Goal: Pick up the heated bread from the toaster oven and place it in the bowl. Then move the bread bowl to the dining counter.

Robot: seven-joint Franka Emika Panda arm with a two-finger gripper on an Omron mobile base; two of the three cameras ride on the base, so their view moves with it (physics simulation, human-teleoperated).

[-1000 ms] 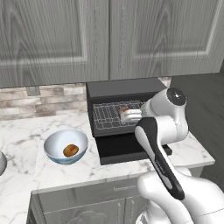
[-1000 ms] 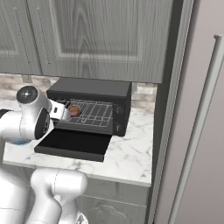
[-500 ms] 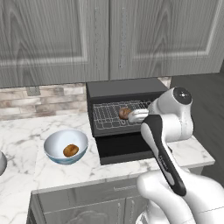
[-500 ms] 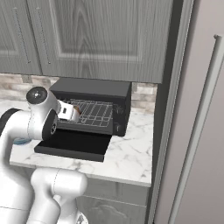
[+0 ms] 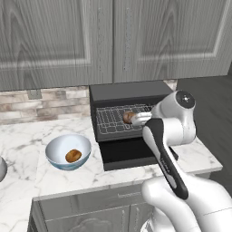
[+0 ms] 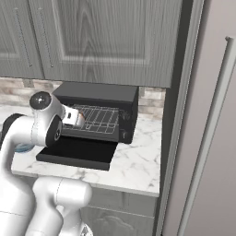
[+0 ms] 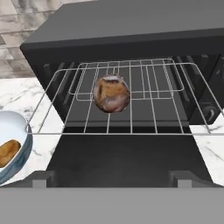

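One heated bread (image 7: 111, 93) on toaster oven (image 7: 131, 39) rack | gripper (image 7: 111, 177) spread wide, empty, facing it

end effector (image 7: 112, 175) pulled back from bread (image 7: 111, 93)

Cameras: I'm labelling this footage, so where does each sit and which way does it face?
Left base view: behind the arm, left; faces the toaster oven and bowl; arm at lower right.
Right base view: behind, right; same oven; arm at lower left.
Hand view: on the hand, facing the bread on the rack.
All share the oven.
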